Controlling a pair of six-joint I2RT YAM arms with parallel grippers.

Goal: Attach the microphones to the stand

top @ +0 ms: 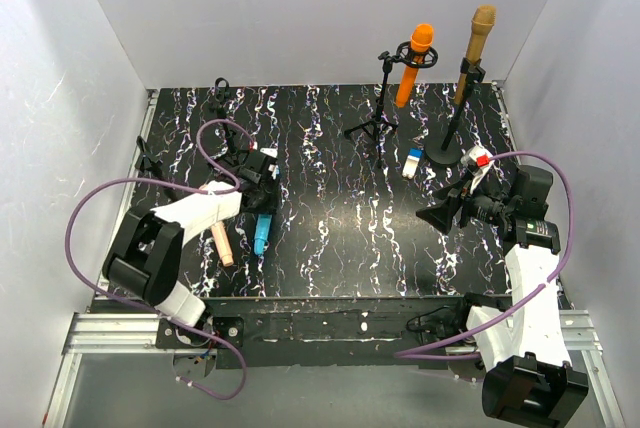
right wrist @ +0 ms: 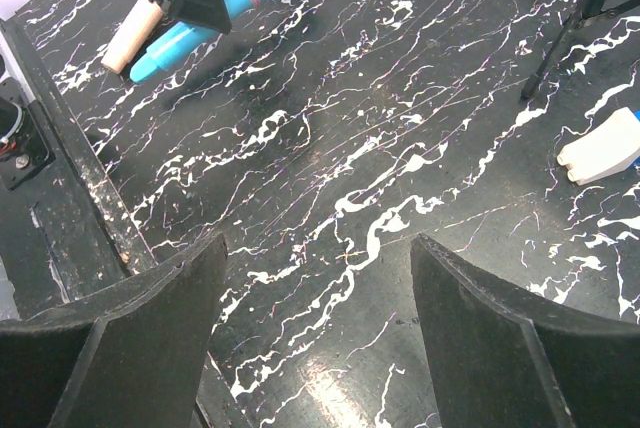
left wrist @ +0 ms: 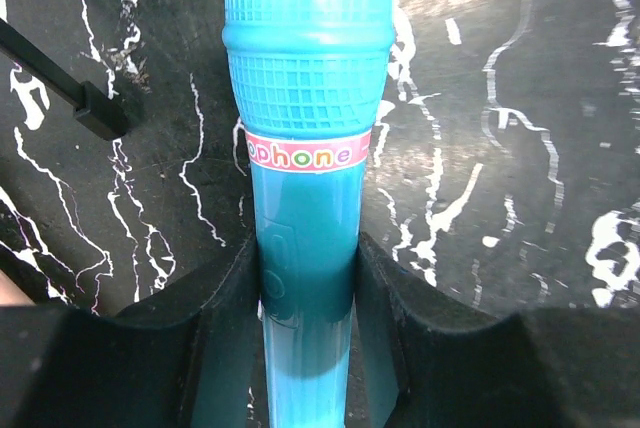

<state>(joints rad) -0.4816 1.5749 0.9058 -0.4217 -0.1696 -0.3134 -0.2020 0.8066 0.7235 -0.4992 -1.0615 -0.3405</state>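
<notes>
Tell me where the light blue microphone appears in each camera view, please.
Top external: light blue microphone left of centre.
Left wrist: the microphone fills the centre, between the left fingers.
Right wrist: the microphone at top left.
Shared landmark: the pink-beige microphone beside it, in top external and right wrist views.

orange mic (top: 415,63): tripod stand (top: 378,120) | gold mic (top: 477,43): disc stand (top: 445,154) | blue mic (top: 263,233), pink mic (top: 222,245): flat, side-by-side

The top view looks down from behind over the whole table (top: 340,208). The left wrist view sits close above the light blue microphone (left wrist: 305,98); the right wrist view catches it from afar.
</notes>
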